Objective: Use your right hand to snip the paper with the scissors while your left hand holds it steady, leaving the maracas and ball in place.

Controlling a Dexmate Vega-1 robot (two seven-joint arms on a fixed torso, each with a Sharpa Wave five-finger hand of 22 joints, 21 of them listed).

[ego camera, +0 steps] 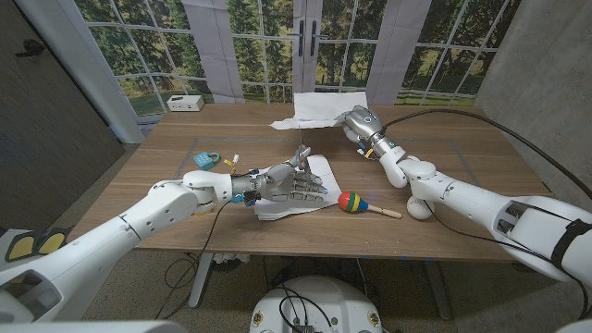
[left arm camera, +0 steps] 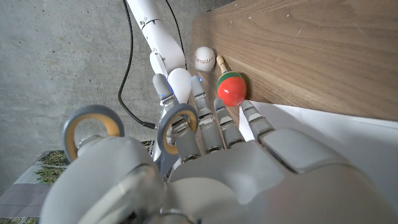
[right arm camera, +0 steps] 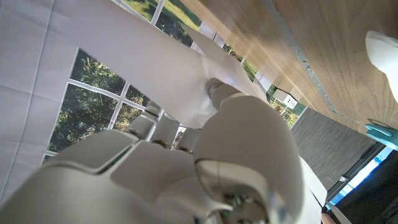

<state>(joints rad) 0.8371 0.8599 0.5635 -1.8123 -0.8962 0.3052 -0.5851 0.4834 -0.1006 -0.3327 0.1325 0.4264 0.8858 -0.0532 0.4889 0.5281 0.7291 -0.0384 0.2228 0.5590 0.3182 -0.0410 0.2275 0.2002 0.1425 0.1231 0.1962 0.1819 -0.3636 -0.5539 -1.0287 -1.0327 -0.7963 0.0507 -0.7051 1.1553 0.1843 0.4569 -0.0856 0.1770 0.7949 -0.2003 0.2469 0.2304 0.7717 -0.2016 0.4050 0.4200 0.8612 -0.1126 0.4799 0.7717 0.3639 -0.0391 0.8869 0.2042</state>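
Observation:
My left hand (ego camera: 287,183) hovers with fingers spread above a white paper (ego camera: 319,166) near the table's front middle; the left wrist view shows this hand (left arm camera: 211,162) above the paper (left arm camera: 348,130), holding scissors. Grey scissors (ego camera: 301,154) sit on its thumb and a finger. A red, green and yellow maraca (ego camera: 351,201) (left arm camera: 231,89) lies right of the paper, and a white ball (ego camera: 421,207) (left arm camera: 204,59) lies further right. At the back, my right hand (ego camera: 361,121) (right arm camera: 205,162) holds a second white sheet (ego camera: 319,106) (right arm camera: 180,68), lifted off the table.
A teal object (ego camera: 205,160) sits on the table beyond my left forearm. A small white box (ego camera: 186,103) stands at the far left corner. My right forearm runs above the table beside the ball. Bare wood (ego camera: 462,157) lies at the right.

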